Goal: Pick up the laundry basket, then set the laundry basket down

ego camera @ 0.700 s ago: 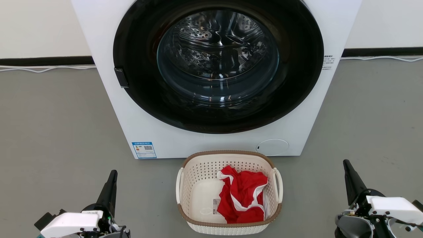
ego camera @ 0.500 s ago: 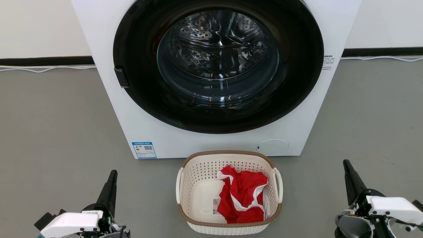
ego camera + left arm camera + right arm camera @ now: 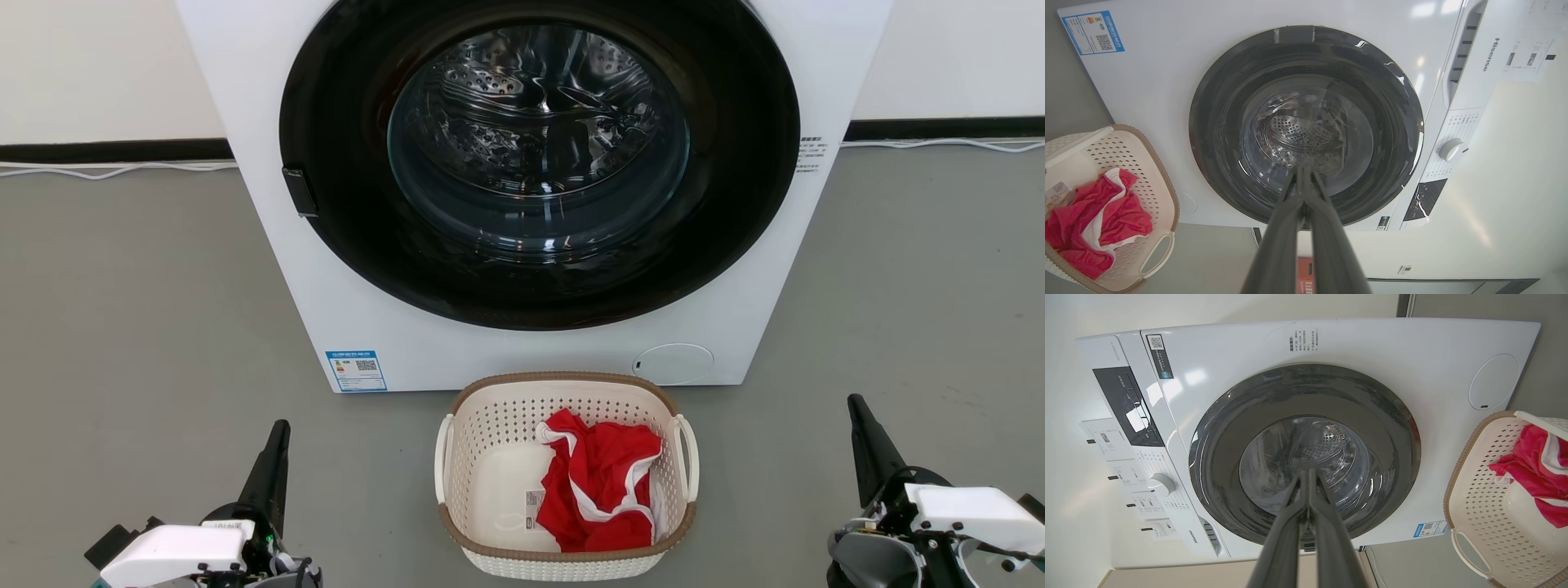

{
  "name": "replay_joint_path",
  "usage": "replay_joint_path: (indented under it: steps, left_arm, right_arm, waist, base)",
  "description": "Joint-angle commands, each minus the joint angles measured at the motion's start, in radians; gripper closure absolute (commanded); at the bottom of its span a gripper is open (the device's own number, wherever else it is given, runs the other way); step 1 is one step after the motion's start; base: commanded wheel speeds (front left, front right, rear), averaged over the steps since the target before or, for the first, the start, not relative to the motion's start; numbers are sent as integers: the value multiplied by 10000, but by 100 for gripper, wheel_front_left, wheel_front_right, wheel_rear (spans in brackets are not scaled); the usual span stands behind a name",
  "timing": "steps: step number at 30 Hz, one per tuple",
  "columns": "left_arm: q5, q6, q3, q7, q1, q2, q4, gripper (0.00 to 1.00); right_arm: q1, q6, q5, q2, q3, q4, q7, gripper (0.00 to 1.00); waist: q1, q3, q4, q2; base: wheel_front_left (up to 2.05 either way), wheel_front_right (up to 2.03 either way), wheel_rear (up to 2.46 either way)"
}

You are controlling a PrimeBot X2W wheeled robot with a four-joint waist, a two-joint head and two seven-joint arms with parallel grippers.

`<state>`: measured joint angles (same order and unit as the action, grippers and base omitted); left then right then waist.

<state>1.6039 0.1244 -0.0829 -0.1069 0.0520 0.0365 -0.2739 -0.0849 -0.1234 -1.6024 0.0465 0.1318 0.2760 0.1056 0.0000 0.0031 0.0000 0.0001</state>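
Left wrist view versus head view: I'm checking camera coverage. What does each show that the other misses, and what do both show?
Left wrist view adds the control knob and the dark panel. Head view adds the black baseboard, the white cable and the right gripper. Both show the laundry basket, its red garment, the washer door and the blue label.

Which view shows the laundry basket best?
The head view: the whole laundry basket sits centred, with both handles and the red garment inside visible. The left wrist view cuts it off at the lower-left edge, the right wrist view at the right edge.
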Motion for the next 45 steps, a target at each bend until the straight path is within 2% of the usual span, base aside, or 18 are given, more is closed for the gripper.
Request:
replay_joint_path:
  steps: [1,39,40,45]
  left_arm:
    - [51,63,-305,-60,559,137,290,100]
    - [51,63,-305,-60,559,137,291,100]
    - [0,0,0,1,-1,-2,-3,0]
    - [-11,-10,68,98,-155,-53,-220,0]
  right_arm:
    - [-230,-73,-67,37,-185,-313,73,100]
    - [-230,-73,-67,37,-185,-313,73,100]
    - [0,0,0,0,-1,3,-2,0]
    - [125,2,16,-27,-89,187,-76,0]
  waist:
    - [0,0,0,-1]
    - [0,0,0,-1]
    - [0,0,0,-1]
    - [2,6,1,-1]
  base:
    - [0,0,0]
    - [0,0,0]
    - [0,0,0]
    - [0,0,0]
